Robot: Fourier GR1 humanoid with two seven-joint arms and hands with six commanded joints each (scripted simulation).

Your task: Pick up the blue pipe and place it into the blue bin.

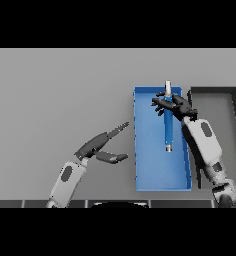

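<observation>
1. Head view, left side: the left hand (101, 146) rests idle over the grey table (55, 100), fingers relaxed and apart.
2. Blue bin (160, 172) sits right of centre.
3. Right hand (174, 106), fingers curled round the blue pipe (168, 127), holds it above the bin's far end.
4. Best lower it flat along the bin before letting go.
5. Dark bin (232, 107) lies just beside.

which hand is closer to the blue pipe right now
Right. The right hand has its fingers curled round the blue pipe over the blue bin. The left hand hangs open over the table, left of the bin, apart from the pipe.
</observation>
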